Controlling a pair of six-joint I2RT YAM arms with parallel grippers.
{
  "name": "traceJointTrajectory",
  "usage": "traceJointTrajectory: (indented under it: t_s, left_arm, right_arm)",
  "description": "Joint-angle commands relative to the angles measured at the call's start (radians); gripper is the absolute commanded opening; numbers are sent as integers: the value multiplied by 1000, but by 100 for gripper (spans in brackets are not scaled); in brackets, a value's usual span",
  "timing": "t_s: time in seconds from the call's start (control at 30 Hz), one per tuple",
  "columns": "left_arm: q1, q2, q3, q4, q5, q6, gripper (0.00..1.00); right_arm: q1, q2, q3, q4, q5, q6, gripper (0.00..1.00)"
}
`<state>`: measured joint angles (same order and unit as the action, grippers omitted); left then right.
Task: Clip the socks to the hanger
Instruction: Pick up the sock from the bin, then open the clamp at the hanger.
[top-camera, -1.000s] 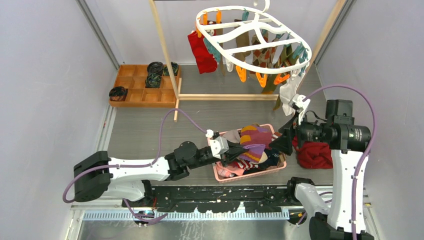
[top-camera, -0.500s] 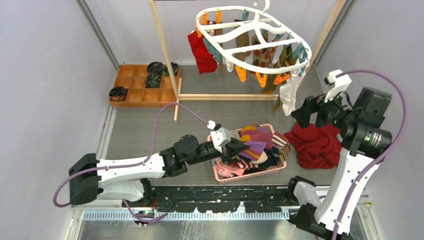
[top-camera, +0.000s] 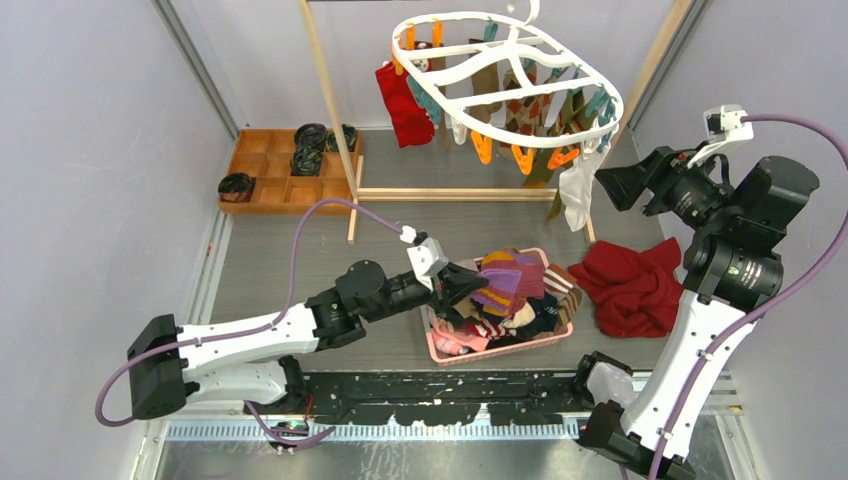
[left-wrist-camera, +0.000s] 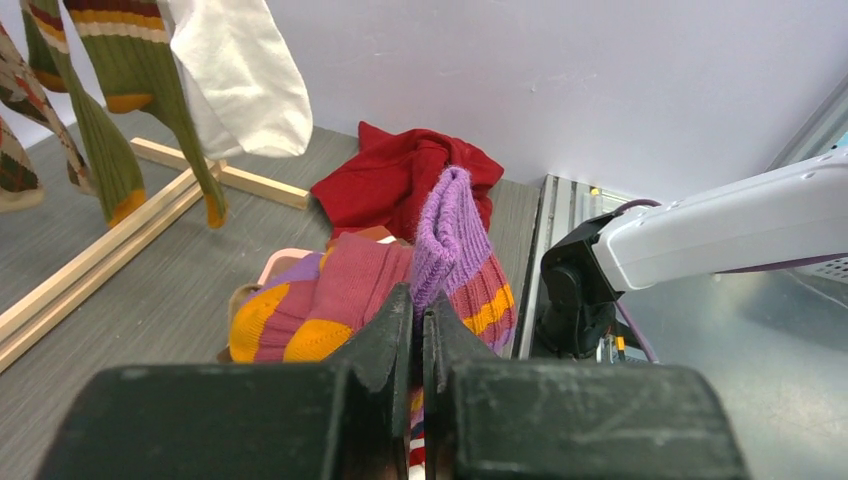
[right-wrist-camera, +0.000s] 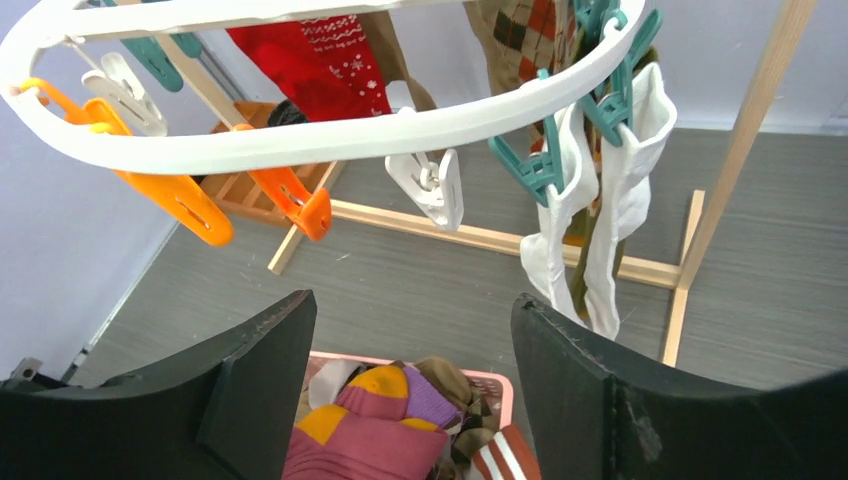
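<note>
A heap of mixed socks fills the pink basket (top-camera: 495, 348) at the table's near middle. My left gripper (top-camera: 470, 285) (left-wrist-camera: 420, 310) is shut on a purple, maroon and orange striped sock (top-camera: 510, 280) (left-wrist-camera: 450, 240), holding it above the heap. The white oval hanger (top-camera: 600, 95) (right-wrist-camera: 350, 130) hangs at the back, with several socks clipped on and some orange, teal and white pegs free. My right gripper (top-camera: 612, 187) (right-wrist-camera: 410, 310) is raised beside the hanger's right end, just below its rim. It is open with nothing between its fingers.
A red cloth (top-camera: 630, 285) lies right of the basket. White socks (top-camera: 577, 190) dangle from the hanger close to my right gripper. The wooden rack's post (top-camera: 325, 95) and base rails stand under the hanger. A wooden tray (top-camera: 270, 190) with black rolls sits back left.
My right arm has risen from beside the basket to the hanger's right end. My left gripper has drawn back slightly with the striped sock held.
</note>
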<state>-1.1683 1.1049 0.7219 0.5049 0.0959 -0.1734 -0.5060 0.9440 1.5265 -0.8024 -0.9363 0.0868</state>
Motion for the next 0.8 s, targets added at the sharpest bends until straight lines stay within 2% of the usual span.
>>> traceJointTrajectory:
  t_s: [0.0, 0.4, 0.77]
  left_arm:
    - [3, -19, 48, 23, 5, -5, 0]
    - [4, 48, 91, 32, 33, -12, 0]
    - [4, 85, 114, 25, 30, -8, 0]
  right_arm:
    - [-2, 1, -2, 126, 35, 93, 75]
    - [168, 23, -11, 61, 267, -55, 67]
    - [285, 48, -4, 81, 362, -81, 67]
